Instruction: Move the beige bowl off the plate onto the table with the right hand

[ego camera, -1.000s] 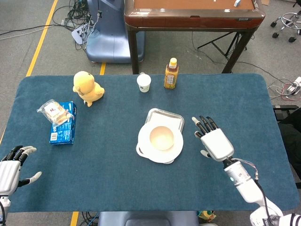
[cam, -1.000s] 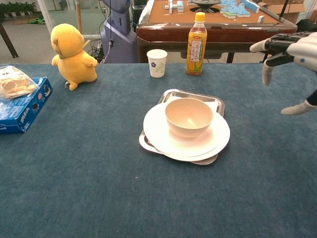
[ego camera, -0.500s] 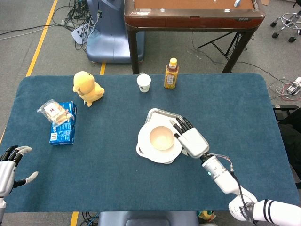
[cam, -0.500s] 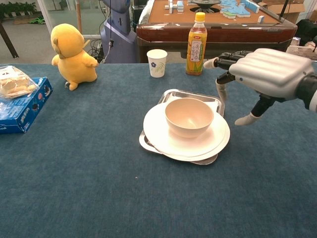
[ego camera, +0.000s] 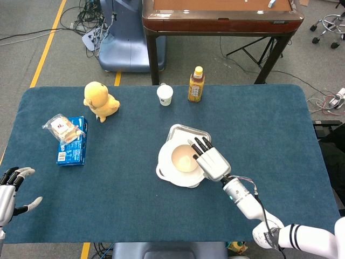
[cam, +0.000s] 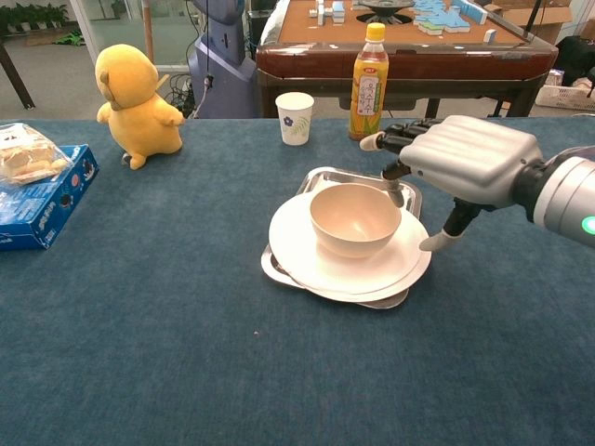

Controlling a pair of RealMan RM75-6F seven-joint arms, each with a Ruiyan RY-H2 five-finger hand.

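Observation:
The beige bowl (ego camera: 184,158) (cam: 354,219) sits upright in the middle of a white plate (ego camera: 167,167) (cam: 297,243), which lies on a silver tray (ego camera: 183,131) (cam: 325,176). My right hand (ego camera: 209,161) (cam: 462,163) hovers over the bowl's right rim with its fingers spread, the thumb hanging down over the plate's right edge. I see no grip on the bowl. My left hand (ego camera: 8,190) is at the table's near left corner, fingers apart and empty; it shows only in the head view.
Behind the tray stand a white paper cup (ego camera: 165,95) (cam: 295,117) and a tea bottle (ego camera: 196,84) (cam: 369,84). A yellow plush toy (ego camera: 99,100) (cam: 137,105) and a blue box with a snack bag (ego camera: 69,138) (cam: 37,186) lie at the left.
My right hand has swung leftward from the open table right of the plate to over the bowl's right rim. The bowl has not moved. The left hand barely moved.

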